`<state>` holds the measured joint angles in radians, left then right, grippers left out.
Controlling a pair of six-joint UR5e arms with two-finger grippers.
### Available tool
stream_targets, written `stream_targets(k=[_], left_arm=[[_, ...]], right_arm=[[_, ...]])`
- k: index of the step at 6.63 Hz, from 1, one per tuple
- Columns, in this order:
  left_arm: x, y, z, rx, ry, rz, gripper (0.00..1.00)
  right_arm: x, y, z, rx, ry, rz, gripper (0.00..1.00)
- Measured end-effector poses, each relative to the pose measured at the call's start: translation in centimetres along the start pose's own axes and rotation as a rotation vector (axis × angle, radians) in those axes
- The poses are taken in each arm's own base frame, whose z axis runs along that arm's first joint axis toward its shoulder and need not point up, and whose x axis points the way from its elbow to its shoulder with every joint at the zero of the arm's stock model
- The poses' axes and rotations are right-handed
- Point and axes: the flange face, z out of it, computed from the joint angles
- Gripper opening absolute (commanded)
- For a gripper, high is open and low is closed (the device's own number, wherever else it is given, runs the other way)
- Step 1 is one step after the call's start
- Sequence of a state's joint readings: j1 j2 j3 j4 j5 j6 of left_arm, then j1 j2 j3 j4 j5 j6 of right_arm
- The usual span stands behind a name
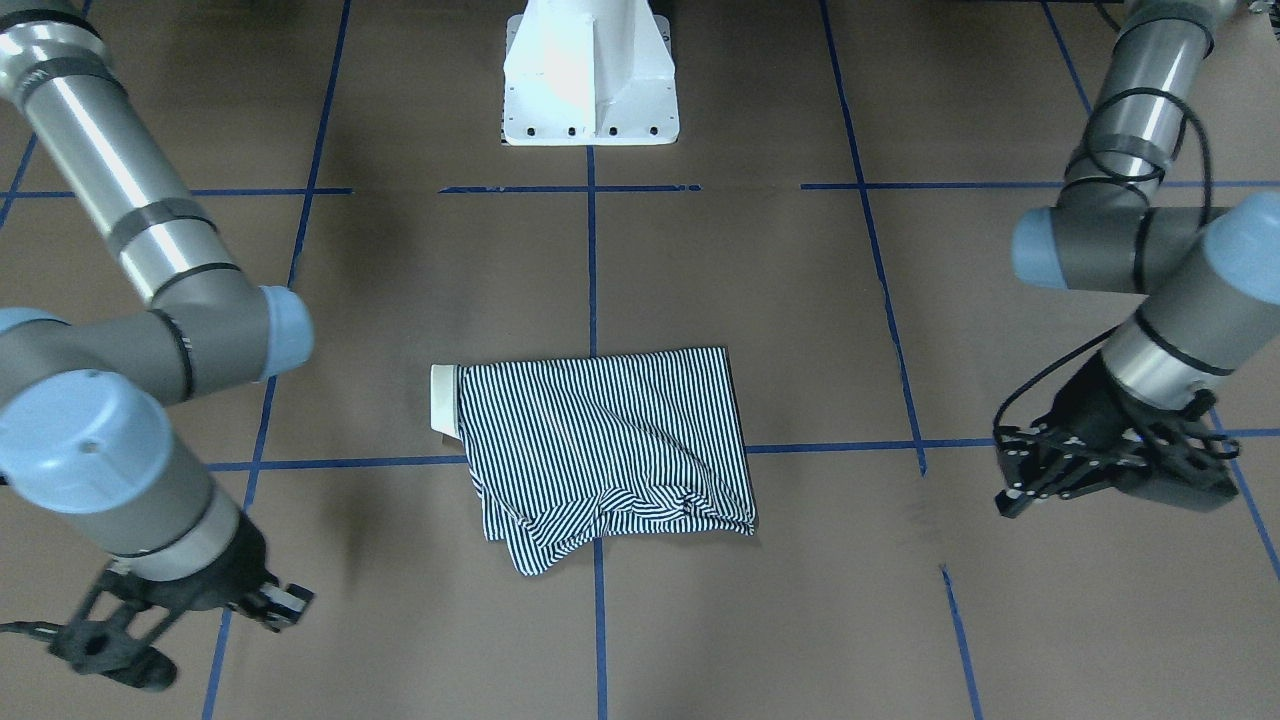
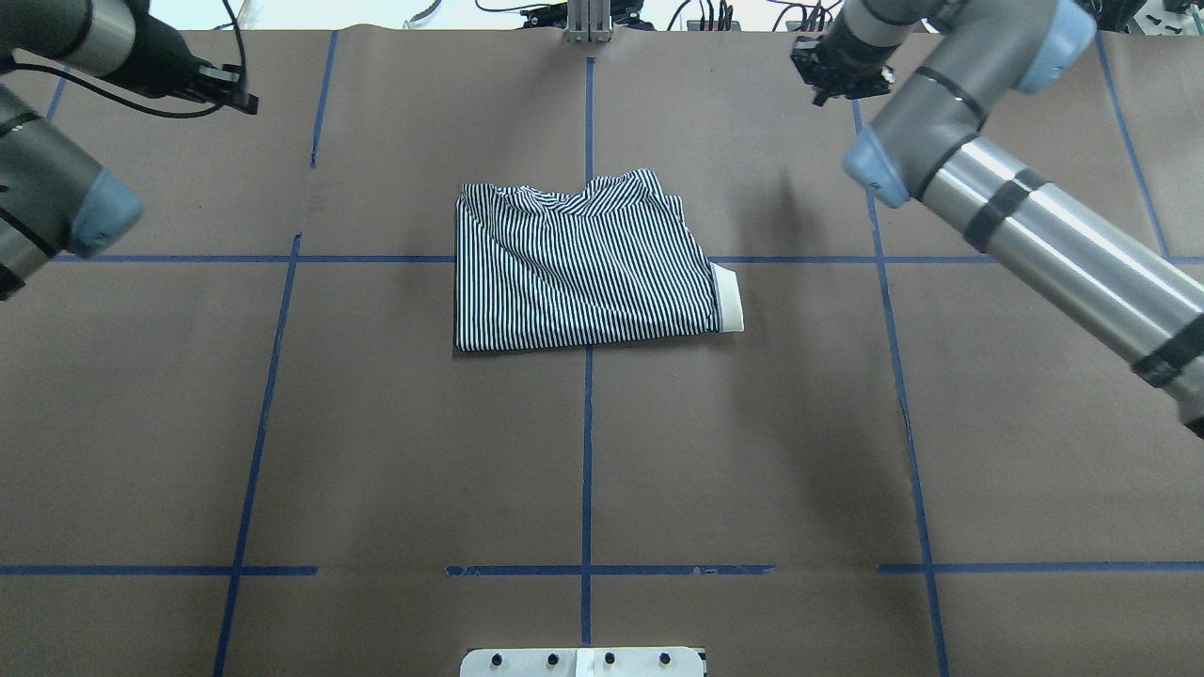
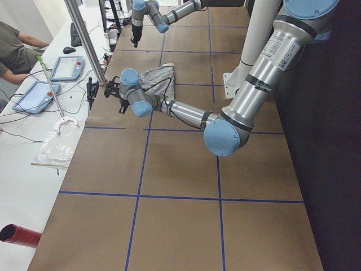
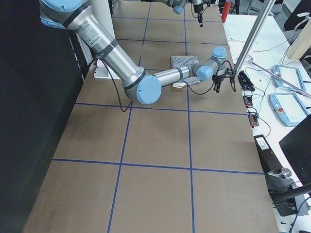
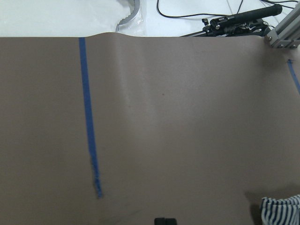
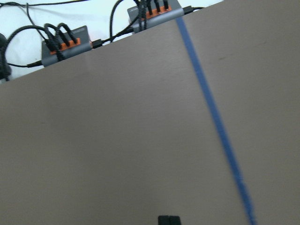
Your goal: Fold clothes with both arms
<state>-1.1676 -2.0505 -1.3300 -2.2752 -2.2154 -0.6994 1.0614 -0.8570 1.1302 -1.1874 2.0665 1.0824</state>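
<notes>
The striped shirt (image 2: 583,268) is lying folded at the middle of the worktop (image 2: 376,423), its cream collar (image 2: 729,299) pointing toward the robot's right. Its far edge (image 1: 600,515) is bunching loosely, so a pinch there is probably risking one layer only and dragging the fold open. The left arm (image 2: 56,188) and right arm (image 2: 1035,235) are hanging raised over the far corners, well apart from the cloth. The left fingers (image 5: 161,220) and right fingers (image 6: 164,220) are pressing together, gripping nothing.
</notes>
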Motion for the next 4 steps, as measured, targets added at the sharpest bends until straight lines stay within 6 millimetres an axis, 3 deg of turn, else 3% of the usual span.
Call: stream_targets(k=[2, 3, 4], left_arm=[[-9.2, -2.2, -8.3, 0.002, -0.084, 0.087, 0.00], [-12.1, -2.6, -12.8, -0.038, -0.147, 0.126, 0.00], [-14.5, -2.1, -16.7, -0.100, -0.197, 0.132, 0.41]], right_arm=[[16.7, -1.6, -5.8, -0.043, 0.048, -0.187, 0.00], [25.4, -1.0, -8.4, -0.065, 0.075, -0.288, 0.00], [32.7, 0.2, -10.3, -0.087, 0.087, -0.362, 0.99]])
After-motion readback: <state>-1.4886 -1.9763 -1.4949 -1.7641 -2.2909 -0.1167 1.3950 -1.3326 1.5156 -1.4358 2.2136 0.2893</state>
